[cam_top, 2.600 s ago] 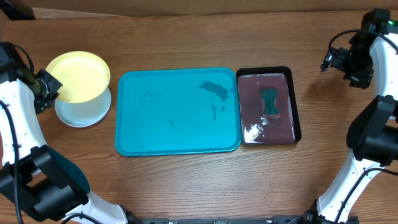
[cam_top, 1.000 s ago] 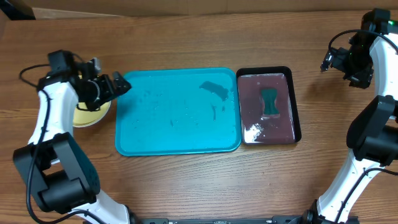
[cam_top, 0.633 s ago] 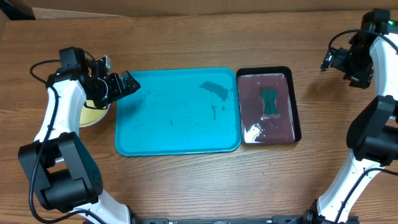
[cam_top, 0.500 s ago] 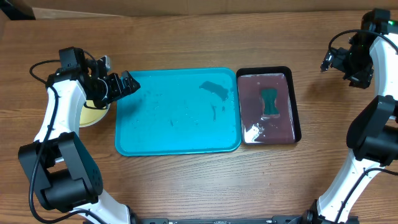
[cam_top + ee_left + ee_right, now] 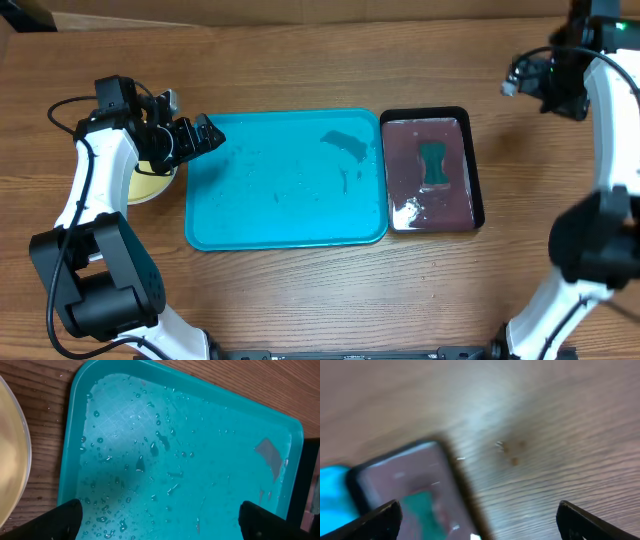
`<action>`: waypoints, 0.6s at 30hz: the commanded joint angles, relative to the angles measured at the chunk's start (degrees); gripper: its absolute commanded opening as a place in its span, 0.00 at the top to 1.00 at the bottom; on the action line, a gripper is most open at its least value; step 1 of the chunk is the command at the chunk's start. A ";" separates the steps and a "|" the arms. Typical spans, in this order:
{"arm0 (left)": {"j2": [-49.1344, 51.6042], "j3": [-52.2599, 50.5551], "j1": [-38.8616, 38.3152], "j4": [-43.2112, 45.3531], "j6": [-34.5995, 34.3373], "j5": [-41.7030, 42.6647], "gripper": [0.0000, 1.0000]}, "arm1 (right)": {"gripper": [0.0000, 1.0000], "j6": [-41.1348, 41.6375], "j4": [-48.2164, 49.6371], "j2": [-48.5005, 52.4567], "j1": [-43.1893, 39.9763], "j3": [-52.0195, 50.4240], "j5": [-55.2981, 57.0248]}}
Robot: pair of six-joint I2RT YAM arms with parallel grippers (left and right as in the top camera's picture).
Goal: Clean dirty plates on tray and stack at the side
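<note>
The turquoise tray (image 5: pixel 285 228) lies mid-table, wet with droplets and carrying no plates; the left wrist view shows the tray (image 5: pixel 200 460) up close. Stacked plates (image 5: pixel 148 186) sit left of the tray, a yellow one on top, mostly hidden under my left arm. That yellow plate (image 5: pixel 10 460) shows at the left wrist view's edge. My left gripper (image 5: pixel 208 133) hangs open over the tray's far-left corner, nothing between its fingertips (image 5: pixel 67 517). My right gripper (image 5: pixel 527 78) is open above bare wood at the far right, empty.
A smaller black tray (image 5: pixel 476 170) of dark liquid adjoins the turquoise tray's right side, with a green sponge (image 5: pixel 433 163) lying in it. The blurred right wrist view shows that black tray (image 5: pixel 455 475) and the sponge (image 5: pixel 417 505) at lower left.
My left arm swung from beside the stacked plates across them to the tray's left corner, then stopped. In the last half second the right arm shifted slightly left and up.
</note>
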 commanded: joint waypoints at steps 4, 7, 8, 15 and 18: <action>0.46 0.13 -0.22 -0.02 1.92 0.85 0.00 | 0.00 0.28 0.22 -21.66 7.89 0.74 -0.02; 0.46 0.13 -0.22 -0.02 1.92 0.85 0.00 | 0.00 0.28 0.17 -28.70 11.47 0.74 -0.02; 0.46 0.13 -0.22 0.00 1.92 0.85 0.00 | 0.00 0.28 0.20 -30.84 12.79 0.74 -0.02; 0.46 0.13 -0.22 0.00 1.92 0.85 0.00 | 0.00 -2.34 1.81 -47.39 21.14 0.11 3.67; 0.46 0.13 -0.22 -0.02 1.92 0.85 0.00 | 0.00 -2.34 5.27 -54.31 21.07 -3.34 7.43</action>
